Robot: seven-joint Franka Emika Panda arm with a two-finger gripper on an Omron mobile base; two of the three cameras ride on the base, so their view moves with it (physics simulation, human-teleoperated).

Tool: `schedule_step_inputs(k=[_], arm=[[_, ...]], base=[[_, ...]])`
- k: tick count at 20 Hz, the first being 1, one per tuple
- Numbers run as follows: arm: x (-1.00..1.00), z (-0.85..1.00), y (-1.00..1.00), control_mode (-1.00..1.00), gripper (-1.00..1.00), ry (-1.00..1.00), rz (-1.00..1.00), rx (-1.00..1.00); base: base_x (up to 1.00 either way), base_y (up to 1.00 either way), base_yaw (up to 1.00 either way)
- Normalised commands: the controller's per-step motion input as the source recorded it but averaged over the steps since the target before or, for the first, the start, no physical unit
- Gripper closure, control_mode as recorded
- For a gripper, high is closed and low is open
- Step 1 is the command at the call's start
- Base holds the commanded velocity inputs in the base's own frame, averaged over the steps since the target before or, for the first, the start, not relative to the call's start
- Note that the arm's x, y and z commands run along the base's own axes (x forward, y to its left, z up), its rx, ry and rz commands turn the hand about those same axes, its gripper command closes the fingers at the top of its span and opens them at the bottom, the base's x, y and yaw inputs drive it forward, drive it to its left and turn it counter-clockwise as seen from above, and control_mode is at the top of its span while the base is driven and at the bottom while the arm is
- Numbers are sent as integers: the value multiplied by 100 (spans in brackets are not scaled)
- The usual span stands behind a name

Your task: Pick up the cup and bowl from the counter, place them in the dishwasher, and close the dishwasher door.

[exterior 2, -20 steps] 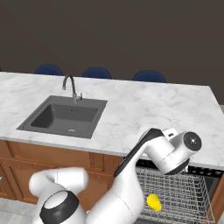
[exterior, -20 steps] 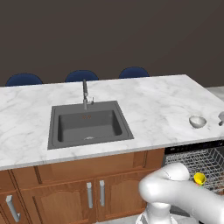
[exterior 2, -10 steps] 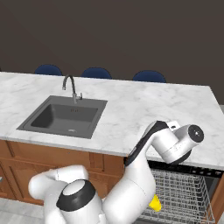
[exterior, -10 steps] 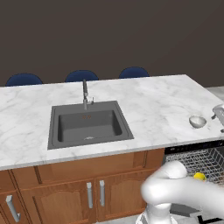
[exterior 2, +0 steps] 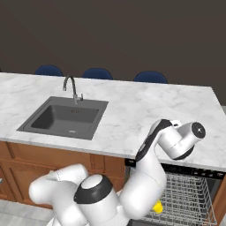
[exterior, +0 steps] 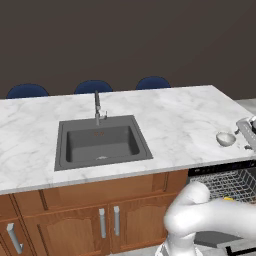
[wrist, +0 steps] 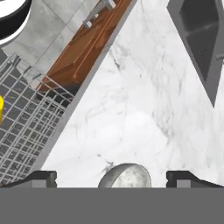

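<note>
The small white-grey bowl [exterior: 225, 139] sits on the marble counter [exterior: 170, 115] near its right end. In the hand view the bowl [wrist: 125, 176] lies low between my fingertips [wrist: 42, 178], and my gripper [wrist: 114, 179] is open and holds nothing. My hand [exterior: 248, 131] shows at the right edge of the left base view, just right of the bowl. The yellow cup [exterior 2: 157, 206] lies in the wire rack [exterior 2: 187, 194] of the open dishwasher; it also shows as the cup [exterior: 227, 199] and the cup [wrist: 1, 108]. My arm hides part of the dishwasher door.
A dark grey sink [exterior: 102, 142] with a faucet [exterior: 98, 107] sits in the middle of the counter. Wooden cabinet doors [exterior: 107, 220] run below it. Blue chair backs [exterior: 92, 87] stand behind the counter. My white arm [exterior 2: 172, 141] bends over the dishwasher.
My wrist has swung right and up over the counter's right end, closer to the bowl. The cup stays in the rack. The jaws stay open.
</note>
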Motion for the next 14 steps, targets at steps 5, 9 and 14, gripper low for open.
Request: schedule_step_inputs(k=[5, 9, 14], arm=[[38, -33, 2, -100, -100, 4, 0, 0], [42, -21, 0, -100, -100, 2, 0, 0], [33, -21, 0, -100, -100, 1, 0, 0]], base=[[0, 0, 0], [0, 0, 0], [0, 0, 0]])
